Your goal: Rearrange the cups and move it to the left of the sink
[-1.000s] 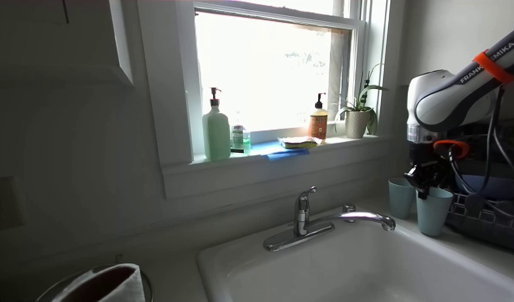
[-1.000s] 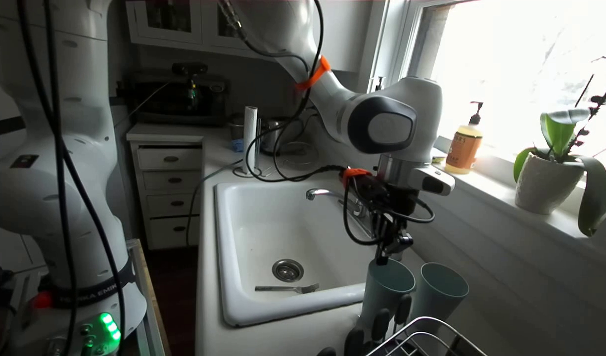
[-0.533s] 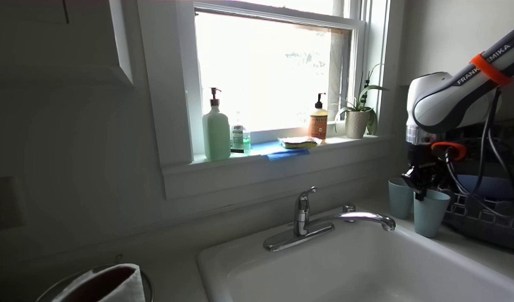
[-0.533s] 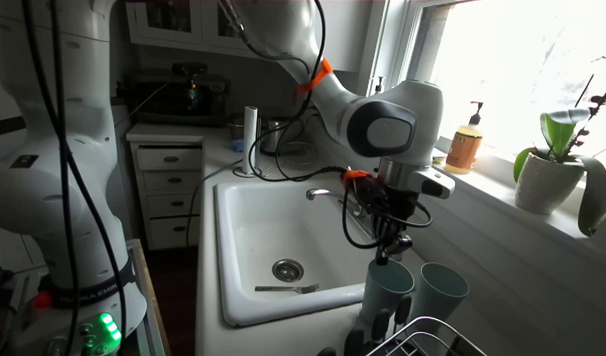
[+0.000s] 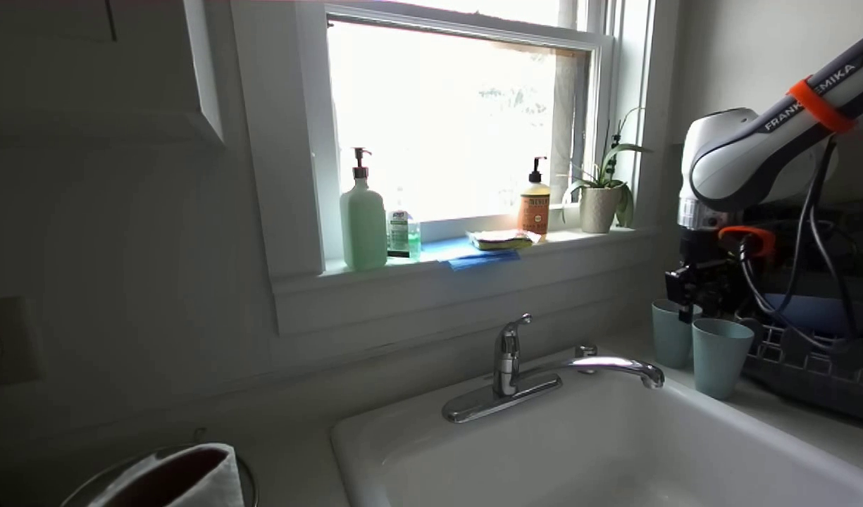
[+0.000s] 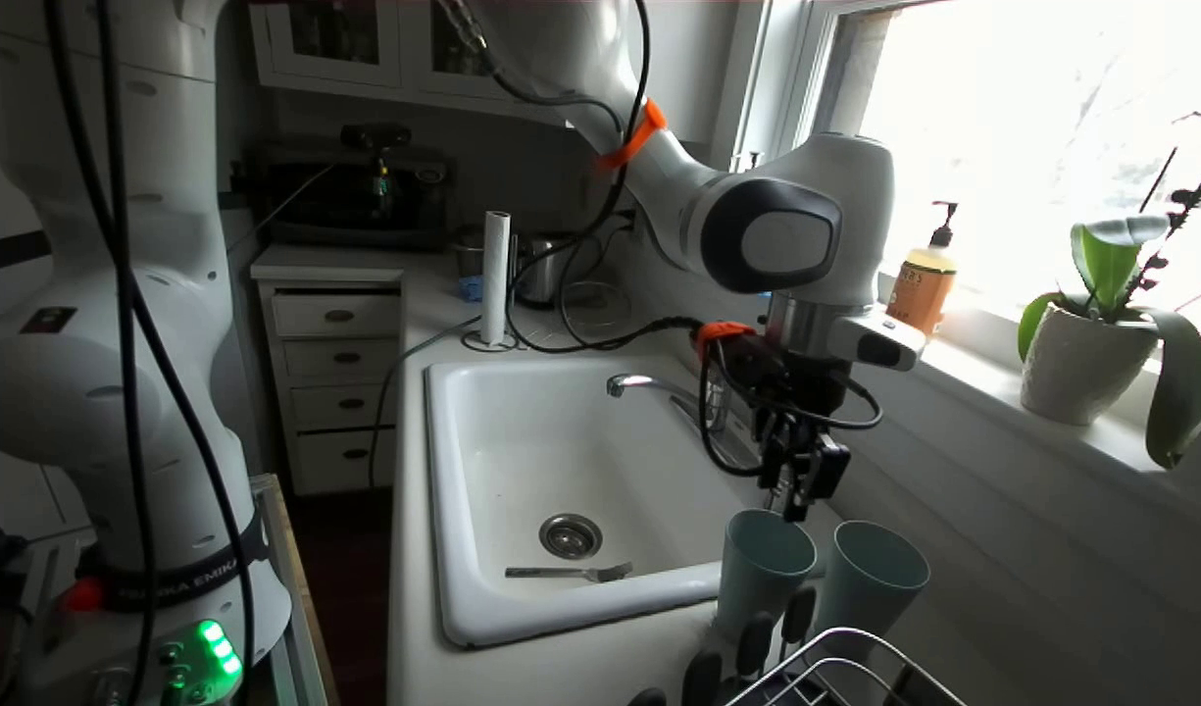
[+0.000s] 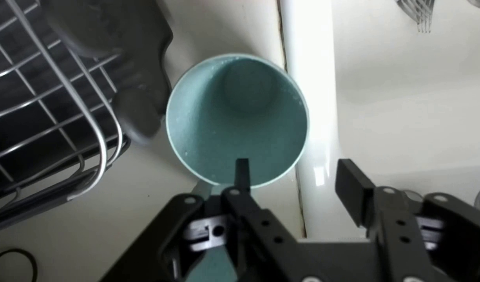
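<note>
Two pale teal cups stand upright on the counter between the white sink (image 6: 580, 623) and the dish rack. The cup nearer the sink (image 7: 236, 125) gapes up at me in the wrist view and also shows in both exterior views (image 5: 720, 359). Closer to the window wall is the other cup (image 6: 870, 579), mostly covered by my gripper in the wrist view. My gripper (image 7: 292, 172) is open with nothing between its fingers. In the wrist view one finger overlaps the nearer cup's rim and the other lies over the sink's edge; whether the finger touches the cup I cannot tell.
The wire dish rack (image 7: 67, 98) with dark rounded knobs sits close beside the cups. A chrome faucet (image 5: 508, 366) rises at the sink's back, and a fork (image 6: 571, 573) lies in the basin. Soap bottles and a potted plant (image 6: 1085, 363) line the windowsill.
The nearer cup first shifted slightly toward the sink with the gripper at its rim. Then my gripper opened, let the rim go, and moved up a little toward the window wall.
</note>
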{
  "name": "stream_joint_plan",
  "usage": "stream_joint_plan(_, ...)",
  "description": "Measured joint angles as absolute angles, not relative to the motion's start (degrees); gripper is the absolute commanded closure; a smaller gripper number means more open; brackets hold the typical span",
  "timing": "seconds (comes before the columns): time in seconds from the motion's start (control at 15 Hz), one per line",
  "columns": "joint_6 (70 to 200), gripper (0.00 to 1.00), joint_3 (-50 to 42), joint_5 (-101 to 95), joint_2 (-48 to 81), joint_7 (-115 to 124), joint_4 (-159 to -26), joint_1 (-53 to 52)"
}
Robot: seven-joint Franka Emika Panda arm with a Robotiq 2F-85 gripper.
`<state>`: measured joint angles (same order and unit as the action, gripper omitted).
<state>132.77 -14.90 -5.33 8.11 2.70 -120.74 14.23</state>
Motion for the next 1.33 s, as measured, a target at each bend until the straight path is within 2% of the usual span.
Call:
stream_joint_plan(0.07,132.9,0.01,-15.1,-5.3,7.9,2.6,-120.0,14.3)
stream_joint_plan(0.47,133.0,0.00,-15.6,-4.9,8.3,1.8,-115.1,15.4)
stream_joint_plan(0.93,133.3,0.00,-15.1,0.4,15.5,-3.5,-110.4,16.6)
stream_joint_plan(1.0,133.4,0.03,-15.0,1.3,16.4,-4.7,-109.9,16.8)
stream_joint_plan(1.07,133.5,0.18,-14.8,1.9,17.3,-5.6,-109.4,17.0)
stream_joint_plan(1.33,133.5,0.44,-14.4,2.6,20.2,-8.4,-107.7,17.6)
